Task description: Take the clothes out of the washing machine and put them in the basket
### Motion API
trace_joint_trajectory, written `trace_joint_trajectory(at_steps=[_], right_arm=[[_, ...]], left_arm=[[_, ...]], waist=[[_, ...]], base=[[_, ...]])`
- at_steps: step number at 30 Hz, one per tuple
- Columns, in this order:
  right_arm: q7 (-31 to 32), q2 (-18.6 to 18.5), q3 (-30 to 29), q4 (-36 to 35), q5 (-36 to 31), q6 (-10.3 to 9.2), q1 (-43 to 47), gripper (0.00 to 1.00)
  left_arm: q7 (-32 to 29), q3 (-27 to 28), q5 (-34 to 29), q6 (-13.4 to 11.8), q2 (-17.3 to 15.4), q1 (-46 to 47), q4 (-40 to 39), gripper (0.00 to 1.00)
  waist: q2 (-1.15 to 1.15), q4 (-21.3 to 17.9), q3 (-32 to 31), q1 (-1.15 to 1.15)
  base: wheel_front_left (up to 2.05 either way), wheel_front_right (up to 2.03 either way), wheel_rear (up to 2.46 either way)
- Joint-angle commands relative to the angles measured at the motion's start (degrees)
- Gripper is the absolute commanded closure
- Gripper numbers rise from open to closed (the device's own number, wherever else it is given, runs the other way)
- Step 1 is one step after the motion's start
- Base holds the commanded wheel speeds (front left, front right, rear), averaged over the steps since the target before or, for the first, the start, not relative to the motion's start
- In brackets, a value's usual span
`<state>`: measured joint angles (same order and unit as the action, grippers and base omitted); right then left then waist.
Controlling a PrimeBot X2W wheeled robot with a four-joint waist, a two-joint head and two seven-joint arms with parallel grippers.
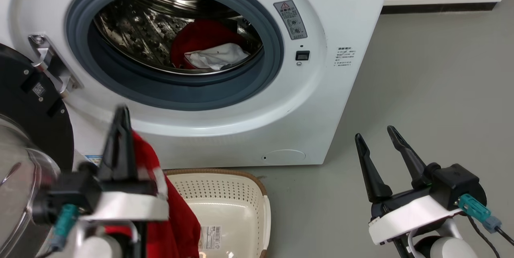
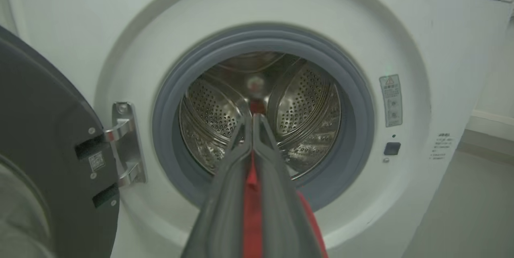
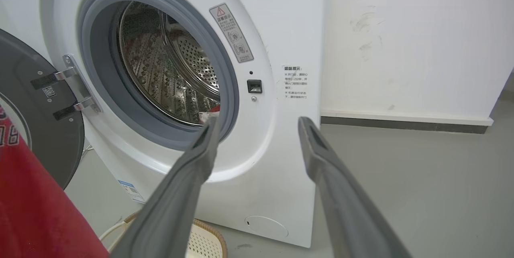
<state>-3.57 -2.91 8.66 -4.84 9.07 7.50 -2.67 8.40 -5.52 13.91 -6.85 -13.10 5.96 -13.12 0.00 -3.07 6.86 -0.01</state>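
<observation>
The large white front-loading washing machine (image 1: 345,17) is seen with its black-rimmed round glass door (image 1: 32,121) swung open on the hinge side, and the low cream-white perforated plastic basket with a brown woven-look rim (image 1: 225,187) is set on the floor right against the foot of the machine, below the door opening. The left gripper (image 1: 121,115) is held in front of the machine's lower front, below the opening and towards the hinge. Its two dark fingers are pressed together on a red garment with white trim (image 1: 176,218), a strip of which is seen pinched between them in the left wrist view. The garment is hung down from the fingers in front of the machine, and its lower folds are draped over the hinge-side part of the basket. Inside the machine's steel drum a second red garment (image 1: 200,35) is seen, with a plain white cloth (image 1: 219,55) lying on it. The right gripper (image 1: 374,133) is held off the machine's far front corner, over bare floor, its fingers spread wide and nothing held. The step in hand is judged to be the carrying of the first garment to the basket. Next, the left gripper would need to be brought over the basket's middle and lowered, and its fingers parted, so that the cloth is dropped inside the rim and not across it.
</observation>
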Motion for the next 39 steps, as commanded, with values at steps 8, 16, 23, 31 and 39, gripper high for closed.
trace_joint_trajectory(at_steps=[8, 16, 23, 31, 39], right_arm=[[0.3, 0.1, 0.6, -0.5, -0.3, -0.02, -2.5, 0.0], [0.3, 0.1, 0.0, -1.8, -2.1, -0.02, -5.6, 0.0], [-0.9, 0.1, 0.8, -1.8, -1.8, -0.02, -9.4, 0.0], [-3.0, 0.1, 1.7, -0.3, -1.0, -0.02, -12.8, 0.0], [-5.1, 0.1, 2.6, 1.2, -0.9, -0.02, -15.2, 0.0]], left_arm=[[4.8, -3.2, 2.9, 1.3, 5.3, -2.6, 21.0, 1.0], [6.2, -5.4, 4.7, 5.2, 8.1, 10.2, 48.5, 1.0], [6.8, -5.5, 5.1, 4.4, 9.4, 22.2, 66.5, 1.0], [6.9, -3.8, 5.4, 2.4, 9.5, 28.9, 75.1, 1.0], [6.8, -3.2, 5.1, 1.3, 8.6, 32.4, 80.4, 0.44]], waist=[[0.0, -0.4, 6.2, 0.01], [0.0, -0.3, 15.3, 0.01], [0.0, -2.2, 24.2, 0.01], [0.0, -4.2, 32.6, 0.01], [0.0, -5.0, 36.9, 0.01]], base=[[0.0, 0.0, 0.0], [0.0, 0.0, 0.0], [0.0, 0.0, 0.0], [0.0, 0.0, 0.0], [0.0, 0.0, 0.0]])
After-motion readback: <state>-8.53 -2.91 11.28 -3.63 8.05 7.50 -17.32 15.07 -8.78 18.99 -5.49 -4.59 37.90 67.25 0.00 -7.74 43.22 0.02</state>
